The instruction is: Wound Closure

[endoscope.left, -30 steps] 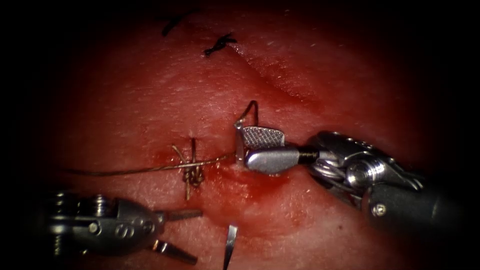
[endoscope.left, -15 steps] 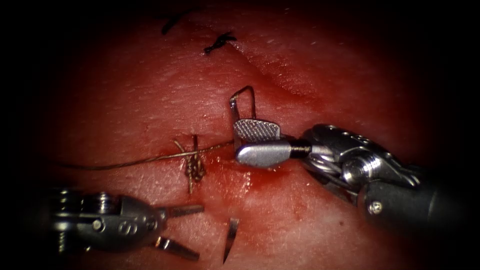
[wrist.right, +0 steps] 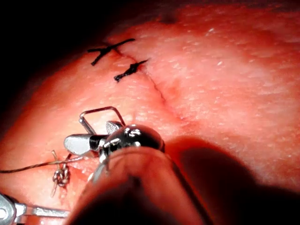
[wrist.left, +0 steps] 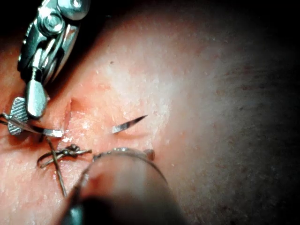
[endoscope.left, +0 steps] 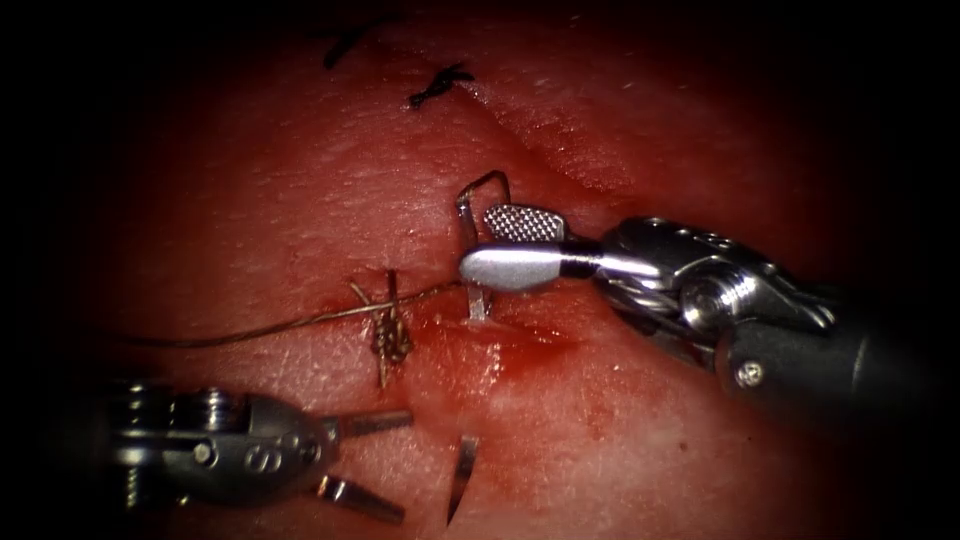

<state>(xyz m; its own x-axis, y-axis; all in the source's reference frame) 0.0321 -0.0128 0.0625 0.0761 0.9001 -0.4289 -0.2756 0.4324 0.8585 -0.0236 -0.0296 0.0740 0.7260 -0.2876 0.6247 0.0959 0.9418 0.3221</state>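
Observation:
My right tool (endoscope.left: 475,250) comes in from the right, jaws open around the needle's rear half; one jaw's ridged face shows. The needle's rear bend (endoscope.left: 485,180) rises above the jaws. Below them the needle enters the tissue at the cut (endoscope.left: 478,305). Its tip (endoscope.left: 462,480) sticks out lower down, also seen in the left wrist view (wrist.left: 129,124). Thread (endoscope.left: 280,325) trails left from the needle across a tied knot (endoscope.left: 390,338). My left tool (endoscope.left: 405,467) sits lower left, jaws open and holding nothing, just left of the tip.
Red fluid (endoscope.left: 520,340) pools below the right tool's jaws. Two dark older stitches (endoscope.left: 440,85) (endoscope.left: 345,45) lie further up, where the cut (endoscope.left: 540,150) runs on. The right wrist view shows the needle's bend (wrist.right: 101,110), the knot (wrist.right: 60,176) and the stitches (wrist.right: 129,70).
The right tool has risen and rolled, carrying the needle's rear bend upward. The needle's tip has shifted up slightly. The left tool has edged a little to the right.

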